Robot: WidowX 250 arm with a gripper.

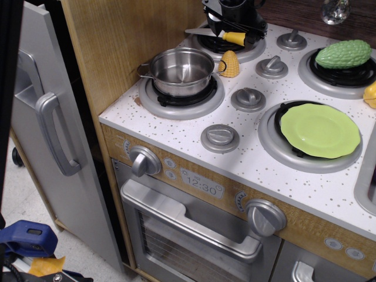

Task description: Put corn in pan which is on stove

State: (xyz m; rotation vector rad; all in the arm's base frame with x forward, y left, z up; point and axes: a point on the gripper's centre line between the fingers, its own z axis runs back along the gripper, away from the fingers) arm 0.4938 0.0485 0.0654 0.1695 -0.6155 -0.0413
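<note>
The corn (229,63), a small stubby yellow cob, stands on the white speckled top of the stove (176,124), just right of the pan and touching nothing else. The pan (182,71), a shiny steel pot with thin side handles, sits empty on the front-left burner. My black gripper (235,24) hangs at the top of the view over the back-left burner, behind and above the corn. Its jaws are open. It holds nothing that I can see.
A yellow-handled utensil (232,37) lies on the back-left burner under the gripper. A bumpy green vegetable (343,53) rests on the back-right burner, a lime-green plate (320,130) on the front-right one. Grey knobs (220,137) stud the top. A wooden wall (117,41) stands left.
</note>
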